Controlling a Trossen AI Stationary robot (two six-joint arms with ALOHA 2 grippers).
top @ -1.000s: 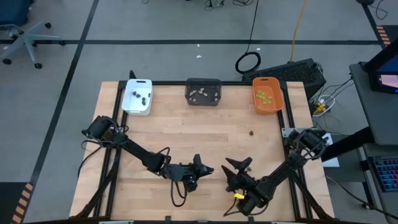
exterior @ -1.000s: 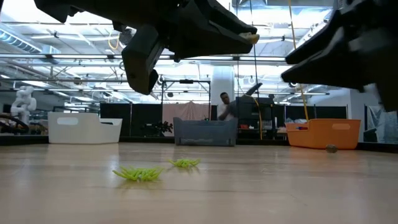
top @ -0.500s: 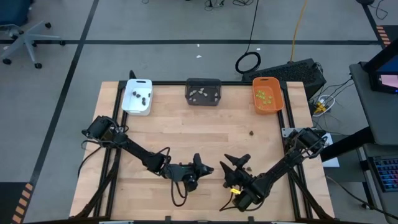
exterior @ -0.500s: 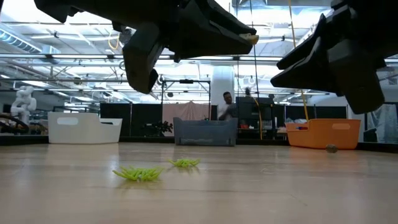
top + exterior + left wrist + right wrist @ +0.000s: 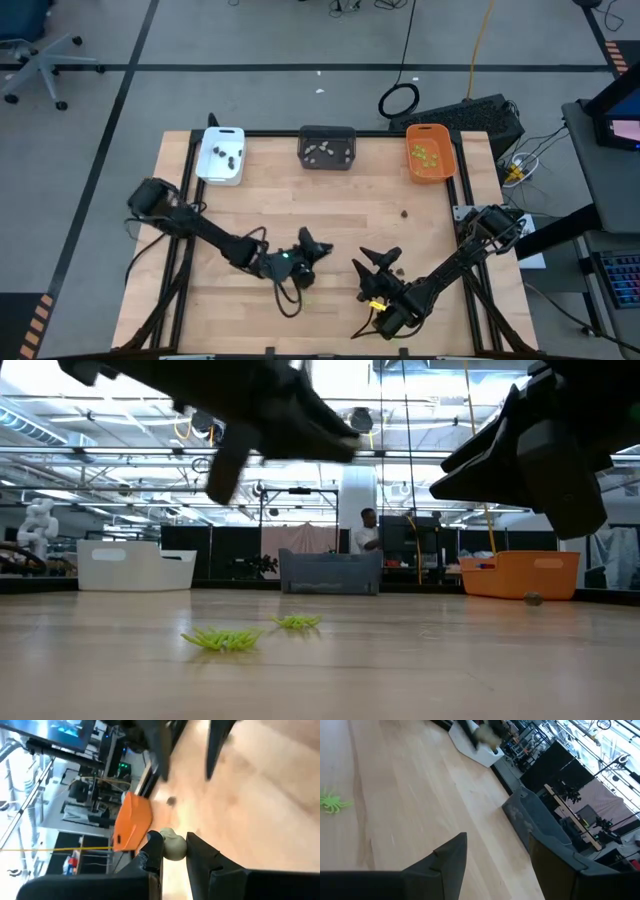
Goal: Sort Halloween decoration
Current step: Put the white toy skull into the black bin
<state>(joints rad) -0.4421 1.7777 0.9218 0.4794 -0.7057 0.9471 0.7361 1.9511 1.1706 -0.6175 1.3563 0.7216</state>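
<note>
A pale wooden worktop carries three trays along its far edge: white tray, dark grey tray, orange tray. Two lime green pieces and two dark pieces lie loose on it

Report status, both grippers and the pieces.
Left gripper shut on a beige piece, held above the table. Right gripper open, empty, near the front. Green pieces loose on the table; one dark piece near the orange tray, another by the right gripper.

High view looks straight down over whole table. Low view sits at tabletop level, facing trays. Wrist views peer close past own jaws; all share tabletop.
</note>
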